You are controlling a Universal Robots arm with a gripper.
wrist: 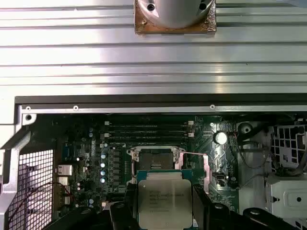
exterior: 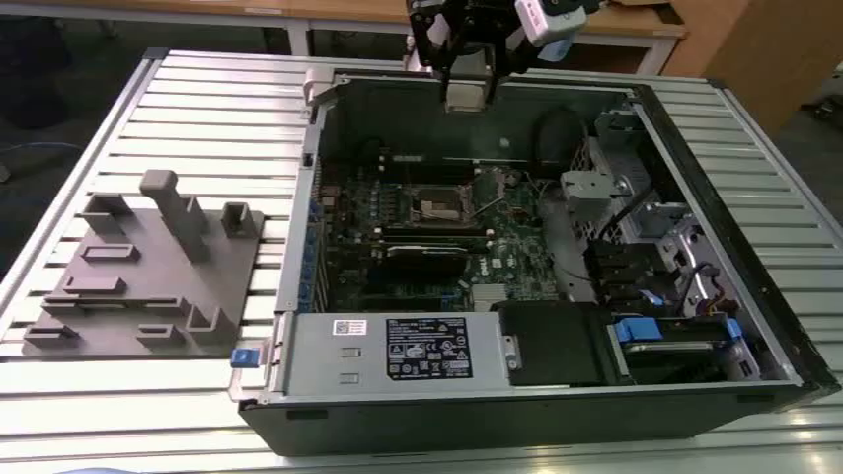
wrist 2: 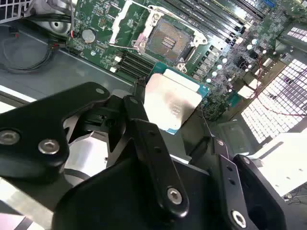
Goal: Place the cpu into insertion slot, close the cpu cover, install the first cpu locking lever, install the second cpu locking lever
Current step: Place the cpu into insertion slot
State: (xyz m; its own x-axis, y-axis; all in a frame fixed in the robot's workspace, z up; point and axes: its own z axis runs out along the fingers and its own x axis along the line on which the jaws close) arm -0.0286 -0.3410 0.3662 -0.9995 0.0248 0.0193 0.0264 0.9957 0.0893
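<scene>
My gripper (exterior: 468, 91) hangs above the far wall of the open computer case, shut on the cpu (exterior: 468, 97). In both wrist views the cpu (wrist: 164, 203) (wrist 2: 173, 101) is a flat silver square on a green board, held by its edges between the black fingers (wrist 2: 144, 129). The insertion slot (exterior: 439, 204) lies on the motherboard below, dark-centred, uncovered and apart from the cpu. It also shows in both wrist views (wrist: 154, 161) (wrist 2: 168, 40). The cpu cover (wrist 2: 120, 28) stands swung open beside the slot. A thin wire lever (wrist: 206, 167) is raised at the slot's side.
Long black memory slots (wrist: 146, 128) run beside the socket. A power supply (exterior: 395, 348) with a label fills the case's near side, and drive cages and cables (exterior: 658, 247) stand at the exterior view's right. A grey fixture plate (exterior: 145, 276) lies on the slatted table (exterior: 197, 109).
</scene>
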